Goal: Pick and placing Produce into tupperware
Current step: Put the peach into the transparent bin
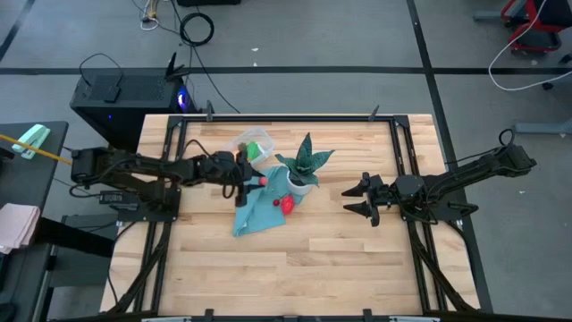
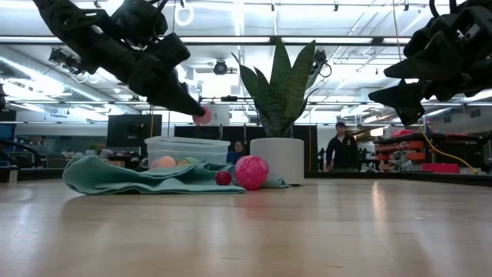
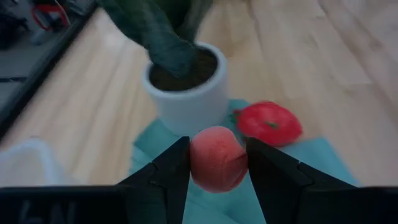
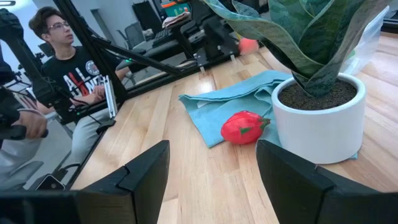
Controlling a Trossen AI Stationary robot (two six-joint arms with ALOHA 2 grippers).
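Left gripper (image 3: 217, 163) squeezes pinkish-red fruit (image 3: 217, 158) above teal cloth (image 1: 259, 213), near desk middle. Right gripper (image 1: 365, 199) wide, holding nothing, lots of bare wood around it.

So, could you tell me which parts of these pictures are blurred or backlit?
Left wrist view: the peach-coloured fruit in the left pincer is soft, the plant pot softer. Low view: bright ceiling lights leave both arms as dark shapes. Right wrist view: its own fingers are dark but sharp.

Tupperware (image 3: 25, 165) blurred, cut by frame edge; plant (image 3: 155, 28) leaves cropped; contents indistinct behind cloth (image 2: 123, 177).
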